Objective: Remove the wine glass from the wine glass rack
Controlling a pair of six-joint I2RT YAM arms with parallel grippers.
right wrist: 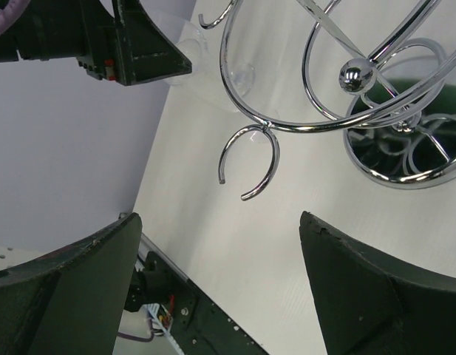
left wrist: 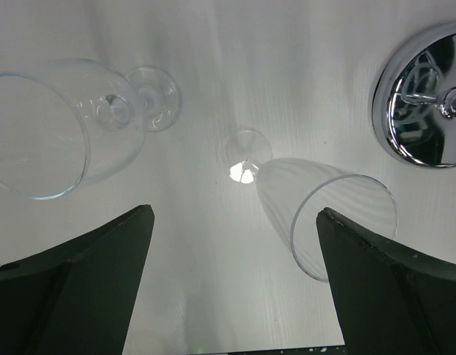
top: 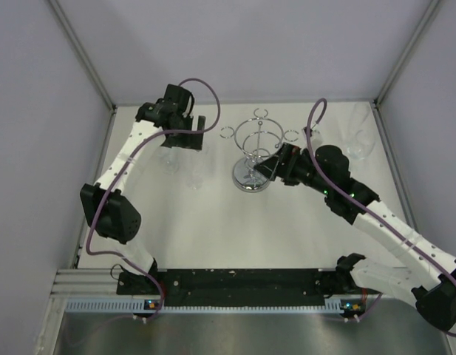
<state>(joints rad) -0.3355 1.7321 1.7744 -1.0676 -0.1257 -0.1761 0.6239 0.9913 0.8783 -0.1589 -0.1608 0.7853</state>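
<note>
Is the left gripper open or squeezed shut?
Open. The left gripper has its two dark fingers spread wide apart in its wrist view, with nothing pinched between them.

Nothing readable on my end. I can't make out any text, labels, brands or numbers in any of my three camera views.

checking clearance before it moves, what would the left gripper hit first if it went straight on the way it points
Probably the nearer wine glass, whose rim lies just inside one finger of the open left gripper; if it clears that, the white table. Depth is hard to judge.
</note>
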